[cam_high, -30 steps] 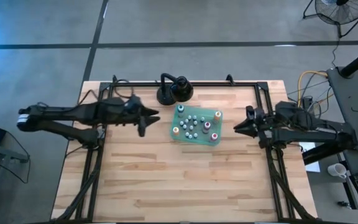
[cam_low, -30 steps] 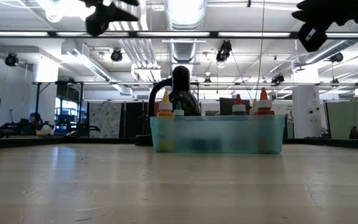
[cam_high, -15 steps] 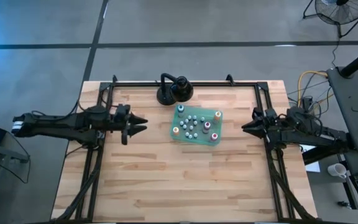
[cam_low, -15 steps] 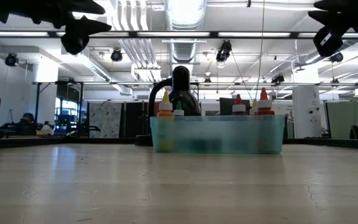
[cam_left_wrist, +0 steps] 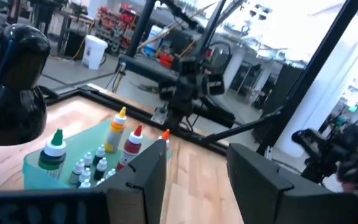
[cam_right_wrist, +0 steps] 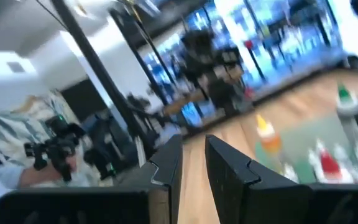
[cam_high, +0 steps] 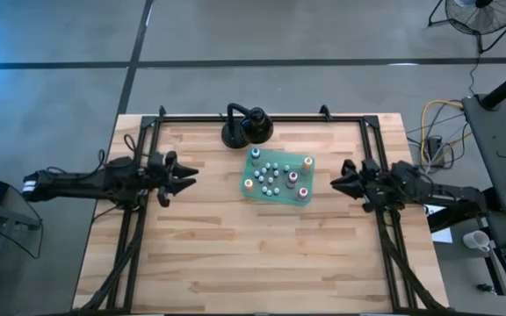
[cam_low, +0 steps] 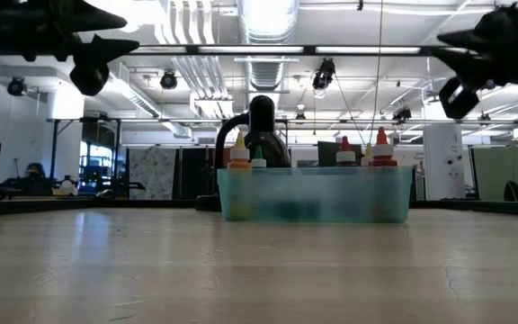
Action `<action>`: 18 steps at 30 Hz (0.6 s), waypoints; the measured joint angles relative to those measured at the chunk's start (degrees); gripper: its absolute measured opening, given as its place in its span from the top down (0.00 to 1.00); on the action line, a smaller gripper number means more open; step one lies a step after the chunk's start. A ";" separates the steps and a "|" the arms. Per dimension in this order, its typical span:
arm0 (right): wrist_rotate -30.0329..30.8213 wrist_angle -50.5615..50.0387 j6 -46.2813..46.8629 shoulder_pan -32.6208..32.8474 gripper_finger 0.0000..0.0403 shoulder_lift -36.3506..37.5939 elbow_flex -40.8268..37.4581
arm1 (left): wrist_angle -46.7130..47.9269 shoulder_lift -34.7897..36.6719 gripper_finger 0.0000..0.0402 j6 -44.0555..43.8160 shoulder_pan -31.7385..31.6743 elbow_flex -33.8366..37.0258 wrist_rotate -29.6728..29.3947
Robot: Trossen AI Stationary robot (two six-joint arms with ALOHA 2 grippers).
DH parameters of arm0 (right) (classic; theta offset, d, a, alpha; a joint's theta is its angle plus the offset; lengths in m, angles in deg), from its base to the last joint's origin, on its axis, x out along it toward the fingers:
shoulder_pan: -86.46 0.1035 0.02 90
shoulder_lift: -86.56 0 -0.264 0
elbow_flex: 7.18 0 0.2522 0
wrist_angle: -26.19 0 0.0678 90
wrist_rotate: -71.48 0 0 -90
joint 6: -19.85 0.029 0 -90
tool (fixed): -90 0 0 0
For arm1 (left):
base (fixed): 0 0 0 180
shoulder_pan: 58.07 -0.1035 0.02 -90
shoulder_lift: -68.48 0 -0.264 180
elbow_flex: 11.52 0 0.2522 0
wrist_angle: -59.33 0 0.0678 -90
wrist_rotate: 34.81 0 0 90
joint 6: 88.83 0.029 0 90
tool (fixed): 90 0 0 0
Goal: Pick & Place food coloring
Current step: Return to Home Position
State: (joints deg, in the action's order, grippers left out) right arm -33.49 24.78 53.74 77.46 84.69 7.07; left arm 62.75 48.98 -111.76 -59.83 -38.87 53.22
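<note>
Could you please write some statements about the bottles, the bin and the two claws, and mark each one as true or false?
1. The food coloring bottles stand inside the green bin. True.
2. The left claw holds a bottle. False: it is open and empty, away to the left of the bin.
3. In the low view, the black stand is behind the bin. True.
4. The right claw hangs straight above the bin. False: it is off to the bin's right, apart from it.
</note>
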 joint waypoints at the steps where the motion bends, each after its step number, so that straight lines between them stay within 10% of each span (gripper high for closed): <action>1: 0.13 -2.04 0.59 -0.04 0.84 -0.03 0.16 | -0.01 0.54 0.65 -0.55 0.00 0.58 0.02; 18: 0.34 -9.70 0.65 1.60 0.84 0.28 0.08 | 3.24 3.13 0.65 -1.74 0.15 13.03 -0.01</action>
State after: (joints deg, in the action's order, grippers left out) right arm -33.15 15.08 54.40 79.06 84.97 7.16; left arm 66.00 52.11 -113.50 -59.69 -25.84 53.20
